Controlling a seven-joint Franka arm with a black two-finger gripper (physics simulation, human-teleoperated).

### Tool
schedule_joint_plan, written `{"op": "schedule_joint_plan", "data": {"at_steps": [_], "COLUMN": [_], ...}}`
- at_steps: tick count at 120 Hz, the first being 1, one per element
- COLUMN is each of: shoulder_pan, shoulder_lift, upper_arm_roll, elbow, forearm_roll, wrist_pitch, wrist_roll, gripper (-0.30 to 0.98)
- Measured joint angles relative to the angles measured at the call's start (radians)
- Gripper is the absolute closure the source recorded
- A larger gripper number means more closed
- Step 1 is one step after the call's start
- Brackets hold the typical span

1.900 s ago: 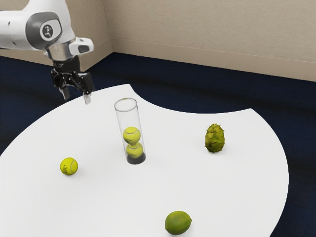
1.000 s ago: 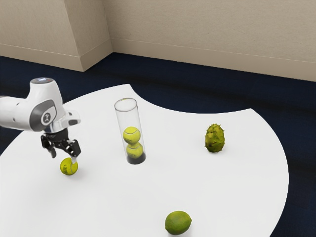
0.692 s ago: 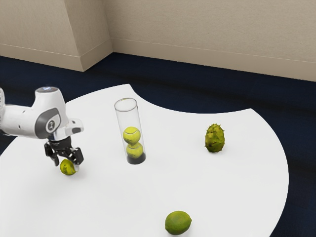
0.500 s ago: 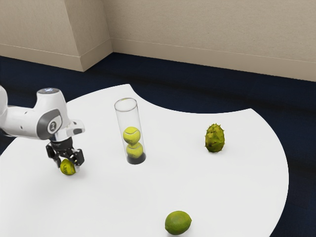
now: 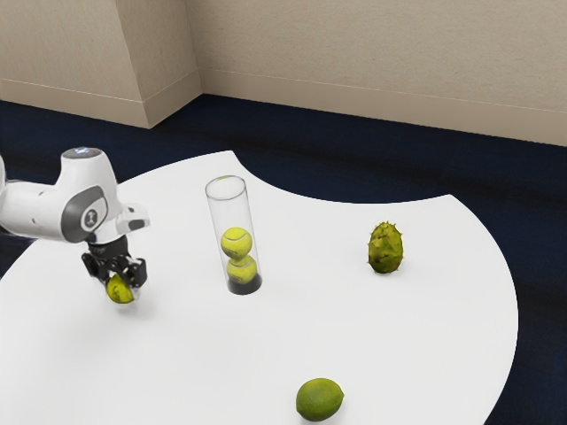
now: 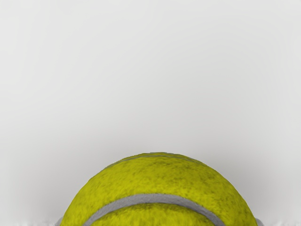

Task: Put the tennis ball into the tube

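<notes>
My gripper [image 5: 121,288] is shut on the loose tennis ball [image 5: 119,290], one finger on each side, just above the table at the exterior view's left. In the wrist view the same tennis ball [image 6: 160,183] bulges up large at the lower edge, with a grey seam across it. The clear tube [image 5: 214,212] stands upright on its dark base, to the exterior view's right of my gripper. Inside it two tennis balls [image 5: 236,243] are stacked in the lower part, and its top rim is open.
On the white round table [image 5: 204,363], a spiky green fruit [image 5: 385,248] stands beyond the tube toward the exterior view's right. A lime [image 5: 320,399] lies near the exterior view's lower edge.
My gripper came down over the loose ball and closed on it. Ball and hand have since risen slightly. The tube, its two balls and both fruits have not moved.
</notes>
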Motion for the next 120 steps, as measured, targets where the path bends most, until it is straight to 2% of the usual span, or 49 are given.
{"op": "schedule_joint_plan", "data": {"at_steps": [12, 18, 33, 44, 62, 82, 120], "shoulder_pan": [-0.003, 0.008, 0.032, 0.035, 0.018, -0.125, -0.130], "shoulder_lift": [-0.128, -0.167, -0.185, -0.179, -0.114, -0.023, 0.076], "upper_arm_roll": [-0.009, -0.029, -0.078, -0.102, -0.131, -0.144, -0.223], "elbow": [0.004, 0.064, 0.258, 0.344, 0.496, 0.631, 0.730], "forearm_roll": [-0.025, -0.049, -0.081, -0.091, -0.082, -0.051, -0.001], "wrist_pitch": [-0.066, -0.130, -0.296, -0.388, -0.495, -0.551, -0.540], "wrist_roll": [-0.013, -0.020, -0.036, -0.046, -0.060, -0.073, -0.093], "gripper": [0.46, 0.48, 0.51, 0.51, 0.49, 0.46, 0.37]}}
